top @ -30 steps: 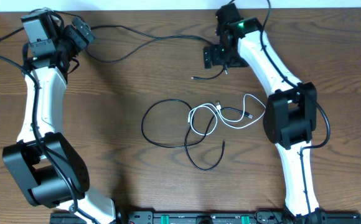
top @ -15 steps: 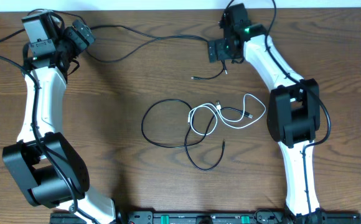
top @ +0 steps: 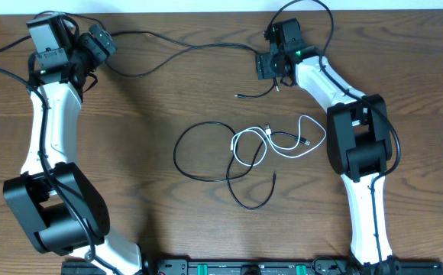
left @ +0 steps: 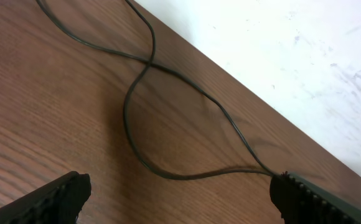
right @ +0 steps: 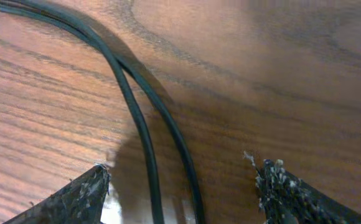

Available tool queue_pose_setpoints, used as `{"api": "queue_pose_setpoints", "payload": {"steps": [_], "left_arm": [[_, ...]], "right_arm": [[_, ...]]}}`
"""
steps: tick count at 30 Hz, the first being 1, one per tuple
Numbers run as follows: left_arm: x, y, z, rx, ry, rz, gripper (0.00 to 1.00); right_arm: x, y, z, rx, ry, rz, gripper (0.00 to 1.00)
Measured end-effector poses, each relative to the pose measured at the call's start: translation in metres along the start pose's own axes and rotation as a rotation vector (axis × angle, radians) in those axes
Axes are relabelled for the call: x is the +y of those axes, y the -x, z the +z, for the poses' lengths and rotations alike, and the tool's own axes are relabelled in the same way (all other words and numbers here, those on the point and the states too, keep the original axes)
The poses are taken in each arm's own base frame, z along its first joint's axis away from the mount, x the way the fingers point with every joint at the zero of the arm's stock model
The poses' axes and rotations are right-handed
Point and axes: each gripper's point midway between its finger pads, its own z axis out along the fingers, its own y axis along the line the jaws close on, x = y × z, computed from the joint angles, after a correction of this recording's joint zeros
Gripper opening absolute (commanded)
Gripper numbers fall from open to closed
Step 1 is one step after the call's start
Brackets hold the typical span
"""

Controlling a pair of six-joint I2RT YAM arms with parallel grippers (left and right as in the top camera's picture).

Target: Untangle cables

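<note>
Over at the far right of the surface (top: 145,198), the right tool (top: 270,67) sits low over one long black cable (top: 206,46). Its fingers are apart, so it's released, not pinching anything. From the right wrist view the right tool (right: 180,186) has two black strands (right: 137,124) running side by side on the wood between its fingers, closer to the left finger, and neither finger touches them as far as I can see. That cable runs along the far edge from the left tool (top: 98,42) across to the right one, crossing itself on the way, and its plug end (top: 238,96) lies just near of the right tool. The left tool (left: 180,193) is spread wide too, nothing held; the cable (left: 168,174) curves across the wood in front of it and comes in right by its right finger. Mid-surface is the actual tangle: the second black cable (top: 177,153) makes a big loop, and the white cable (top: 234,149) loops over it and trails off right. That pile is well apart from both tools.
</note>
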Motion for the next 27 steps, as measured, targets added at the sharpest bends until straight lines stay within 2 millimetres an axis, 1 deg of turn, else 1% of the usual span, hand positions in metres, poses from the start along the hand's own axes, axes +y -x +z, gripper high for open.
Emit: {"api": "queue_pose_setpoints", "payload": {"steps": [1, 2, 3, 4, 5, 7, 8, 9, 12, 16, 19, 21, 24, 27], "left_arm": [[0.0, 0.0, 0.0, 0.0, 0.0, 0.0, 0.98], [0.0, 0.0, 0.0, 0.0, 0.0, 0.0, 0.98], [0.0, 0.0, 0.0, 0.0, 0.0, 0.0, 0.97], [0.0, 0.0, 0.0, 0.0, 0.0, 0.0, 0.97], [0.0, 0.0, 0.0, 0.0, 0.0, 0.0, 0.98], [0.0, 0.0, 0.0, 0.0, 0.0, 0.0, 0.97], [0.0, 0.0, 0.0, 0.0, 0.0, 0.0, 0.98], [0.0, 0.0, 0.0, 0.0, 0.0, 0.0, 0.98], [0.0, 0.0, 0.0, 0.0, 0.0, 0.0, 0.98], [0.0, 0.0, 0.0, 0.0, 0.0, 0.0, 0.97], [0.0, 0.0, 0.0, 0.0, 0.0, 0.0, 0.98], [0.0, 0.0, 0.0, 0.0, 0.0, 0.0, 0.98], [0.0, 0.0, 0.0, 0.0, 0.0, 0.0, 0.98], [0.0, 0.0, 0.0, 0.0, 0.0, 0.0, 0.98]], "right_arm": [[0.0, 0.001, 0.002, -0.012, -0.001, -0.001, 0.7], [-0.001, 0.001, 0.002, -0.019, -0.001, -0.002, 0.63], [-0.001, 0.001, 0.003, -0.024, -0.003, -0.001, 0.54], [-0.001, 0.0, 0.003, -0.025, -0.005, 0.001, 0.49], [-0.001, -0.001, 0.002, -0.024, -0.004, 0.0, 0.4], [0.0, -0.003, 0.002, -0.015, 0.005, 0.0, 0.1], [0.001, -0.004, 0.001, -0.011, 0.01, 0.0, 0.04], [0.002, -0.005, 0.001, -0.007, 0.017, 0.002, 0.01], [0.004, -0.007, 0.002, 0.001, 0.029, 0.009, 0.01], [0.008, -0.011, -0.003, 0.022, 0.044, 0.033, 0.01], [0.008, -0.017, -0.01, 0.049, 0.044, 0.049, 0.01], [0.006, -0.016, -0.018, 0.053, 0.037, 0.056, 0.01], [0.002, -0.005, -0.038, 0.033, 0.017, 0.066, 0.01], [-0.011, 0.018, -0.071, -0.02, -0.009, 0.084, 0.01]]}}
